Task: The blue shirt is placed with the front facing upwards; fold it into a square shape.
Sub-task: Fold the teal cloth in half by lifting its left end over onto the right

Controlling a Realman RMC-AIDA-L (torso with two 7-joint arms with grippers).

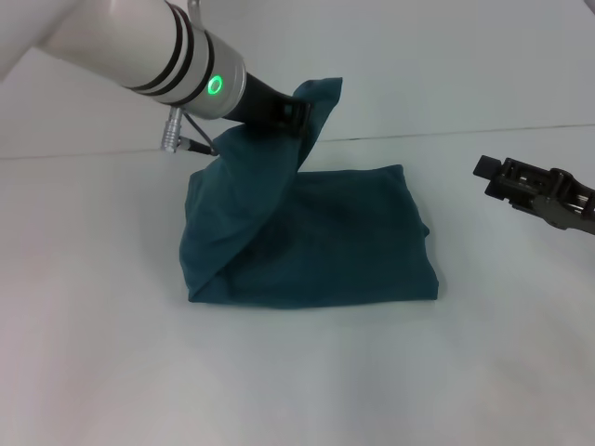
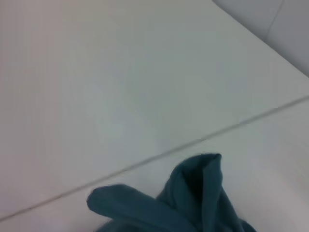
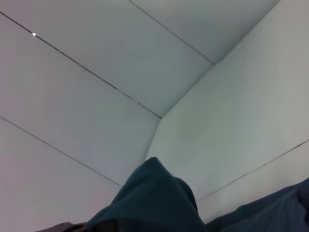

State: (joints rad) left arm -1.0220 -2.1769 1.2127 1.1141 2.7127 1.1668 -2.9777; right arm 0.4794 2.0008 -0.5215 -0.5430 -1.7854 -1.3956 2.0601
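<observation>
1. The blue shirt (image 1: 316, 237) lies on the white tabletop (image 1: 93, 353), already folded small, w/ its left side lifted up.
2. Left gripper (image 1: 296, 113) holds that raised part high; jaws pinch the cloth.
3. Right gripper (image 1: 485, 167) hangs off to the right, away from the shirt. Can't tell if its jaws are spread.
4. Step looks like: fold the left side over. Next, prob. carry it across to the right & lay it flat, edges lined up.

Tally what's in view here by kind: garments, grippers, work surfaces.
Garments: 1, the blue shirt, partly folded, one part lifted by the left gripper
Grippers: 2, the left gripper at the shirt and the right gripper off to the side, clear of the cloth
Work surfaces: 1, the white table
Total: 4
</observation>
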